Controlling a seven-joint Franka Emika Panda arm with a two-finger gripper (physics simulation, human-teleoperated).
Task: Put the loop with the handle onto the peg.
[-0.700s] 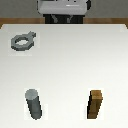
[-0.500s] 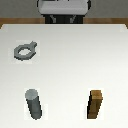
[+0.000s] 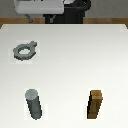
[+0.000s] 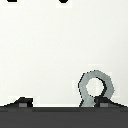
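Since the earlier exterior frames, little is changing on the table: peg (image 3: 34, 104) and wooden block (image 3: 96, 105) are sitting where they were, loop with the handle is sitting a little closer to the near side than in the earliest one. The white arm body (image 3: 40, 7) at the far edge is appearing clearly shifted toward the exterior view's left.

Claw itself is showing at the far edge in the exterior view. In the wrist view, two dark fingertips (image 4: 22, 102) are poking up just above a dark band, one on each side, well apart from each other, so the claw (image 4: 62, 103) is standing spread wide and holding nothing.

Loop with the handle (image 4: 96, 90): in the wrist view it is lying flat on the white table (image 4: 50, 50), close in front of the claw and toward one fingertip (image 4: 104, 102), its lower edge running behind that fingertip. Contact cannot be told. Round hole is showing clearly, grey faceted rim around it. In the exterior view the loop is resting toward the exterior view's left, tab handle pointing toward the far edge and rightward.

Peg is standing upright at the near side, exterior view's left, well apart from the loop. Wooden block is standing level with the peg, toward the exterior view's right. Both are just showing at the top edge of the wrist view.
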